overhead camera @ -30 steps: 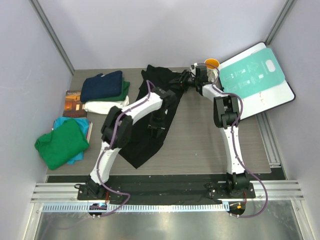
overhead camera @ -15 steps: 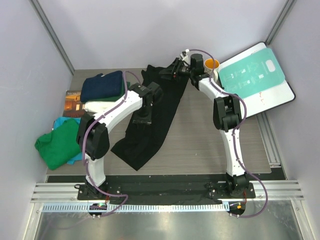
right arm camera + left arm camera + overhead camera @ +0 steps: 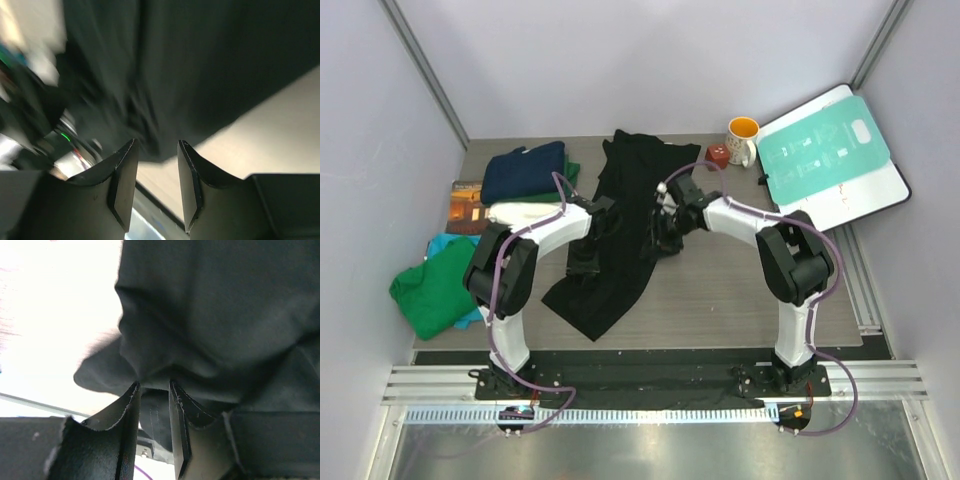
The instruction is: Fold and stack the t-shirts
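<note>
From above, the black t-shirt [image 3: 610, 290] lies rumpled and stretched lengthwise down the middle of the desk [image 3: 730, 290]. Its far end is near the back edge and its near end stops short of the front edge. The left claw [image 3: 582, 258] is down at the shirt's left edge and the right claw [image 3: 663, 238] at its right edge, roughly level with each other, with black cloth between them.

At the far left stands a folded pile. A navy t-shirt [image 3: 525, 170] is on top, a folded green t-shirt [image 3: 570, 178] shows beneath it, and white cloth [image 3: 525, 212] lies below, touching a brown book [image 3: 468, 205]. Nearer the front on that side, a loose green t-shirt [image 3: 440, 290] is bunched over a teal t-shirt [image 3: 445, 243]. At the back right sit a mug [image 3: 743, 140] and a teal-and-white board [image 3: 830, 150].

In the left wrist view, the 2 fingers [image 3: 127, 430] stand close together. Dark cloth with a stitched hem fills the narrow gap, and a bunched fold of the black t-shirt sits right at the tips, and this claw is still closing on the shirt. Pale desk shows at the upper left.

The right wrist view is blurred. Its 2 fingers [image 3: 122, 185] stand apart, with pale desk showing through the gap. The shirt's lower edge reaches down between the tips, but I cannot tell whether they pinch it.
</note>
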Controlling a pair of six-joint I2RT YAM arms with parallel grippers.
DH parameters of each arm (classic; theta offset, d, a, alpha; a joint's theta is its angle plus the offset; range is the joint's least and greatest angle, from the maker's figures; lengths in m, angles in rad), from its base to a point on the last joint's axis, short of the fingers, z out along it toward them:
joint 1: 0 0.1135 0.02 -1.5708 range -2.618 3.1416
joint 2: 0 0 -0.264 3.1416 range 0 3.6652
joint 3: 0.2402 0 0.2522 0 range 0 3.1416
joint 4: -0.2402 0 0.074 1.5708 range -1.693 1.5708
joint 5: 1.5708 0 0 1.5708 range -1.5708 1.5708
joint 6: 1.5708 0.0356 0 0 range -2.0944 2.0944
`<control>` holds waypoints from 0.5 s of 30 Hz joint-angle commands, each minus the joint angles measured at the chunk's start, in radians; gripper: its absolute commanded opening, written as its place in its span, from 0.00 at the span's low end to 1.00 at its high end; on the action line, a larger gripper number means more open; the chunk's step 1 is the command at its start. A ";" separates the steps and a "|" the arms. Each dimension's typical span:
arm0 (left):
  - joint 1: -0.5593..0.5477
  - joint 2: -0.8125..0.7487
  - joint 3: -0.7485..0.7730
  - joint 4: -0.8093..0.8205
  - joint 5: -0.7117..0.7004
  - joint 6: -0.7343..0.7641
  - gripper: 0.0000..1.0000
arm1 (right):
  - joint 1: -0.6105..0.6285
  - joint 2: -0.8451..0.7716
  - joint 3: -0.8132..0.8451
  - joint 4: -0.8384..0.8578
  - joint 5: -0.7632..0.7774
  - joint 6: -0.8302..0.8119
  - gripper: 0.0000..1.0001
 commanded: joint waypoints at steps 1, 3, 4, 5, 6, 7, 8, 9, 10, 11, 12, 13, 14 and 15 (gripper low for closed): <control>0.006 -0.022 -0.023 0.083 -0.009 0.006 0.30 | 0.094 -0.104 -0.101 -0.039 0.120 -0.047 0.43; 0.017 -0.002 -0.039 0.093 0.002 0.009 0.30 | 0.125 -0.090 -0.113 -0.039 0.154 -0.032 0.42; 0.019 0.006 -0.053 0.104 0.008 0.012 0.29 | 0.134 -0.081 -0.112 -0.041 0.165 -0.029 0.42; 0.020 0.012 -0.060 0.106 0.020 0.018 0.28 | 0.140 -0.070 -0.101 -0.044 0.185 -0.026 0.41; 0.020 0.024 -0.073 0.106 0.028 0.020 0.24 | 0.151 -0.052 -0.093 -0.052 0.197 -0.027 0.40; 0.020 0.029 -0.079 0.107 0.034 0.021 0.22 | 0.156 -0.040 -0.083 -0.062 0.217 -0.030 0.39; 0.020 0.030 -0.086 0.107 0.046 0.024 0.19 | 0.160 -0.029 -0.064 -0.088 0.235 -0.032 0.38; 0.020 0.030 -0.106 0.109 0.050 0.026 0.13 | 0.162 -0.009 -0.058 -0.099 0.245 -0.036 0.38; 0.020 0.029 -0.116 0.107 0.054 0.027 0.11 | 0.163 0.000 -0.051 -0.110 0.258 -0.036 0.36; 0.020 0.024 -0.128 0.107 0.057 0.027 0.08 | 0.163 0.006 -0.044 -0.125 0.265 -0.035 0.34; 0.020 0.018 -0.152 0.110 0.069 0.026 0.02 | 0.163 0.014 -0.043 -0.130 0.281 -0.038 0.33; 0.020 0.005 -0.165 0.116 0.080 0.026 0.00 | 0.163 0.025 -0.040 -0.136 0.291 -0.036 0.30; 0.020 0.000 -0.177 0.120 0.089 0.024 0.00 | 0.163 0.029 -0.035 -0.150 0.303 -0.036 0.27; 0.020 -0.005 -0.198 0.123 0.108 0.023 0.00 | 0.163 0.037 -0.029 -0.154 0.321 -0.038 0.25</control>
